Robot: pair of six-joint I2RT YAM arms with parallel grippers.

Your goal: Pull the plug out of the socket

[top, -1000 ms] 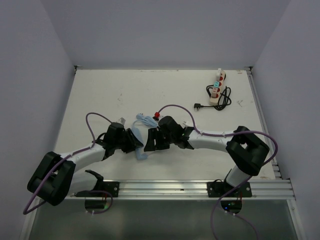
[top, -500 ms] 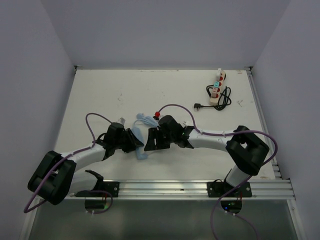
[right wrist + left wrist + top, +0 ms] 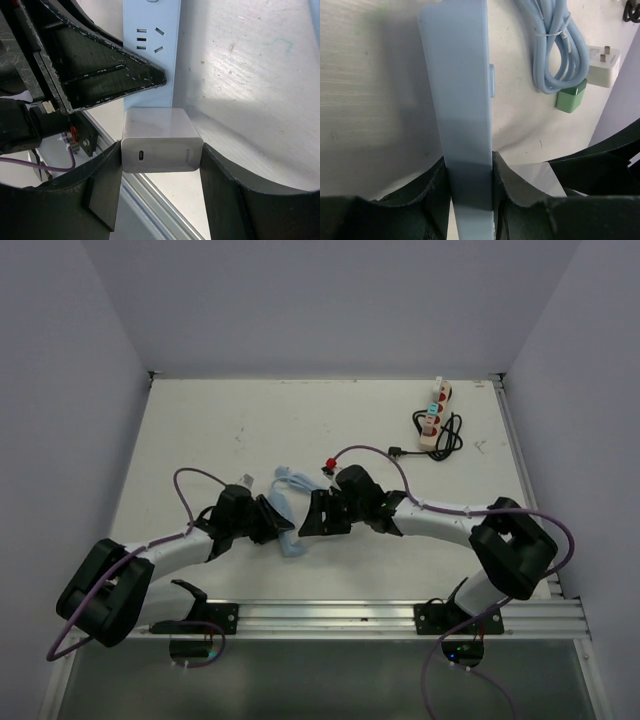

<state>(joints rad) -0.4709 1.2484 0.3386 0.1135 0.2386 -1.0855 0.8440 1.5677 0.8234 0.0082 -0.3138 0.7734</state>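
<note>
Supervisor: Status of the left tool (image 3: 468,167)?
Operator: I see it clenched across the blue power strip (image 3: 460,85), low over the worktop (image 3: 370,100).
Supervisor: And the right tool (image 3: 160,155)?
Operator: It is clenched on the white plug (image 3: 160,132), which is right at the strip's socket face. I cannot tell whether its pins are seated.

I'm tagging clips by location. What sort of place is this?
Probably a robotics lab test cell, not a home: plain grey walls box in a scuffed white table, with a left arm and right arm bolted to a metal rail at its near edge.
</note>
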